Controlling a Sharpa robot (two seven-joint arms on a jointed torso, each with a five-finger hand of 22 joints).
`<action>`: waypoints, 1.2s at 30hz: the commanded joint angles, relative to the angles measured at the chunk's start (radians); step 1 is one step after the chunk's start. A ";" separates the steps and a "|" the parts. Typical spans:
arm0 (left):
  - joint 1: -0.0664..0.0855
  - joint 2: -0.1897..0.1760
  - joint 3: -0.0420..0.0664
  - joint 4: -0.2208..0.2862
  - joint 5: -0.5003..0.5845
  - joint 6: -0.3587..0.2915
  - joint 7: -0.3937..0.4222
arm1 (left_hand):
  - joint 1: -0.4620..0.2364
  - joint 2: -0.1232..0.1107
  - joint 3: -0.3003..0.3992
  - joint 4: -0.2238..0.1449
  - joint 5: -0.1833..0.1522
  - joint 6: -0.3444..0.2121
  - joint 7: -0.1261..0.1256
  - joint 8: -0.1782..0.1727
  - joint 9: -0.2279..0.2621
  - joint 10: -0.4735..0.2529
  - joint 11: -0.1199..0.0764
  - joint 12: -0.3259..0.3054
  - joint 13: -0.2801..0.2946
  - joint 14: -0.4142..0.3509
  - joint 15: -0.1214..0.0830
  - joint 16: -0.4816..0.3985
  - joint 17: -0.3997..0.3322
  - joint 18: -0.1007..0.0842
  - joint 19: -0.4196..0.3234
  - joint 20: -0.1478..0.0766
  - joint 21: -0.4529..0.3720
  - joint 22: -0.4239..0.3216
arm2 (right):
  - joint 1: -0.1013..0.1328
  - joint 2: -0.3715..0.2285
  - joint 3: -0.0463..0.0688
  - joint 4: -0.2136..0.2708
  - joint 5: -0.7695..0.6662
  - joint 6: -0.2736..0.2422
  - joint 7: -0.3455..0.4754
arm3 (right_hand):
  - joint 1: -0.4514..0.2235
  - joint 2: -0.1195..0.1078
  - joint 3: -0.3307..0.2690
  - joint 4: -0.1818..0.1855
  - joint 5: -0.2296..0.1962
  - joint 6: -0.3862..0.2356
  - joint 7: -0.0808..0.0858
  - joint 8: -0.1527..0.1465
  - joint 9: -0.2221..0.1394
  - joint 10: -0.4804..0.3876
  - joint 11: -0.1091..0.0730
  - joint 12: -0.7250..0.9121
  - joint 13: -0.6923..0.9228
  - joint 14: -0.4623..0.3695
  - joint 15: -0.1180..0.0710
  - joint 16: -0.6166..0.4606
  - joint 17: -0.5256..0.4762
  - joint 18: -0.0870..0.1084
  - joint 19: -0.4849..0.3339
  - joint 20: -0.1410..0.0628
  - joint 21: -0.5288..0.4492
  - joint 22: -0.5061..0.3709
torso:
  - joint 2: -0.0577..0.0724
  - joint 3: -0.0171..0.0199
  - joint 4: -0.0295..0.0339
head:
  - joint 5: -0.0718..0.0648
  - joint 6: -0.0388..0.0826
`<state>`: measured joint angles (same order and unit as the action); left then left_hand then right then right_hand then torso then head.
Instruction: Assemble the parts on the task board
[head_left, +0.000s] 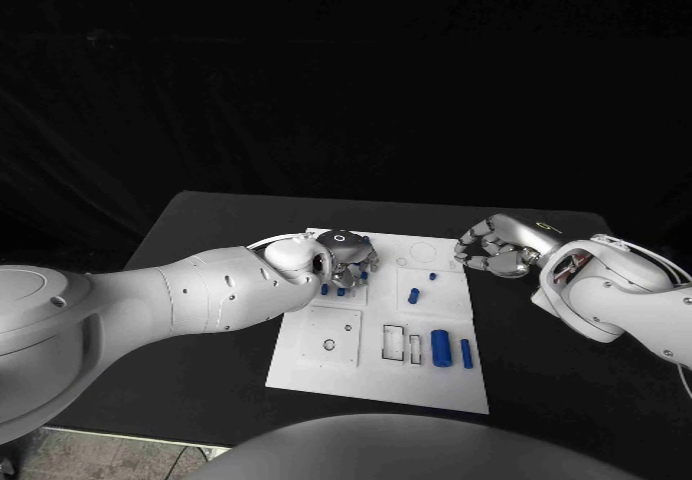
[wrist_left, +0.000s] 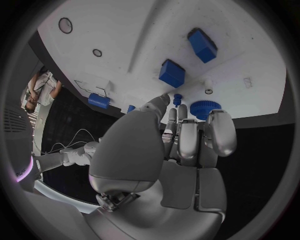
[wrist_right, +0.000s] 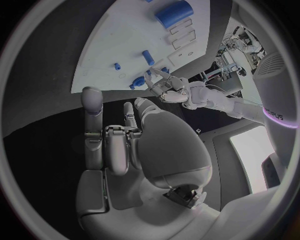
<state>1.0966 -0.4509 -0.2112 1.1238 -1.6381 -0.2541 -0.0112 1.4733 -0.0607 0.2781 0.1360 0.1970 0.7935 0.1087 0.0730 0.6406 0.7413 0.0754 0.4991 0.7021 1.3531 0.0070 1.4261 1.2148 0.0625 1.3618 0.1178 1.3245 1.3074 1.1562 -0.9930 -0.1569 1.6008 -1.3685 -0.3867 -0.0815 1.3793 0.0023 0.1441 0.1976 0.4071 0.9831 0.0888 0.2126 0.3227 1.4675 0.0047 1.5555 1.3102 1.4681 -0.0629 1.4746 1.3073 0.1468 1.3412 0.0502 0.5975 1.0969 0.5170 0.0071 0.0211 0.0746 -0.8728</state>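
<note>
The white board (head_left: 378, 382) lies in the middle of the black table (head_left: 202, 230), with its long side running away from the robot. No writing on the board or on the parts can be read. In the right wrist view, some grey letters stand on the white arm, but they are partly cut off and I cannot read them surely.

On the near part of the board two blue cylinders lie side by side: a thick one (head_left: 441, 348) and a thin one (head_left: 467, 352). Both have the long axis pointing away from the robot, parallel to the long side of the board. Left of them are narrow rectangular slots (head_left: 394, 342) and a square plate with a small hole (head_left: 329, 337). Further away a short blue peg (head_left: 414, 295) stands upright, and a very small blue piece (head_left: 433, 275) is near it.

The left hand (head_left: 343, 256) is over the far left part of the board. In the left wrist view its fingers (wrist_left: 220, 131) are bent forward over a round blue part with a toothed rim (wrist_left: 202, 108), and a small blue pin (wrist_left: 177, 99) is just beside the fingertips. I cannot tell if the fingers really grip anything. Two blue blocks (wrist_left: 172, 73) stand on the board beyond them.

The right hand (head_left: 493, 247) is over the table at the far right edge of the board. Its fingers are curled in and hold nothing.
</note>
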 joint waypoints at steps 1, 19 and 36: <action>-0.002 0.006 0.001 -0.009 -0.010 -0.010 0.016 | -0.007 0.003 0.009 0.000 0.006 0.009 0.002 0.005 -0.002 0.008 -0.003 0.007 0.002 0.004 -0.004 0.004 -0.001 0.001 0.008 -0.001 0.003 0.180 | 0.000 -0.001 0.000 0.001 0.003 0.000 0.005 | 0.008 0.000 0.007 -0.001 0.007 0.007 0.001 -0.002 0.001 0.085 0.006 -0.005 0.243 0.074 0.006 -0.003 0.145 0.014 -0.006 0.001 -0.002 0.001 | -0.001 0.0005 -0.0002 | -0.001 0.000; -0.003 0.015 0.002 -0.027 0.005 -0.018 0.019 | -0.018 0.005 0.019 -0.003 0.019 0.031 -0.001 0.008 -0.010 -0.001 -0.001 0.028 0.013 -0.002 -0.003 0.001 -0.012 0.002 0.003 -0.003 -0.002 0.178 | -0.004 -0.001 0.000 0.000 0.005 0.004 0.002 | 0.008 0.000 0.008 -0.001 0.008 0.007 0.001 -0.002 0.001 0.085 0.006 -0.005 0.243 0.074 0.006 -0.003 0.145 0.014 -0.006 0.001 -0.003 0.000 | -0.001 0.0003 0.0004 | -0.007 0.000; -0.006 0.044 0.002 -0.083 0.039 0.017 0.025 | -0.026 0.019 0.050 -0.019 0.021 0.124 -0.005 0.042 -0.007 0.077 -0.020 0.008 -0.045 0.003 -0.017 0.004 -0.020 -0.002 0.018 -0.010 0.017 0.184 | -0.004 0.000 0.000 0.000 0.005 0.006 0.000 | 0.009 0.000 0.009 -0.002 0.010 0.007 0.001 -0.002 0.001 0.084 0.006 -0.006 0.242 0.074 0.006 -0.004 0.144 0.015 -0.007 0.001 -0.006 -0.001 | 0.000 0.0003 -0.0001 | -0.008 0.000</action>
<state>1.0920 -0.4110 -0.2096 1.0432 -1.6156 -0.2587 0.0014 1.4548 -0.0422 0.3253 0.1164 0.2148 0.9105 0.1035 0.1118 0.6332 0.8131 0.0535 0.5104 0.6602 1.3550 -0.0020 1.4261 1.1956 0.0624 1.3725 0.1070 1.3362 1.3081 1.1524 -0.9934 -0.1568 1.6004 -1.3634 -0.3855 -0.0823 1.3792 0.0023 0.1469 0.1947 0.4105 0.9831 0.0888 0.2127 0.3223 1.4675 0.0047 1.5527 1.3105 1.4681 -0.0629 1.4746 1.3075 0.1468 1.3412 0.0501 0.5975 1.0966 0.5162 0.0074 0.0210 0.0666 -0.8728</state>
